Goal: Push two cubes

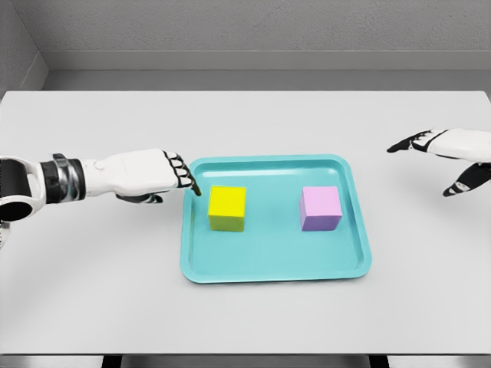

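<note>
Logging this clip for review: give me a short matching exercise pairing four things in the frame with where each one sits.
Things:
1. Yellow cube
2. Pale purple cube
3. Left white robot hand
4. Right white robot hand

Places:
A. Above the grey table, well right of the tray
B. Left half of the teal plastic tray
C. At the tray's left rim, close to a cube
D. Right half of the tray

Pairs: 1-B, 2-D, 3-C, 4-A
</note>
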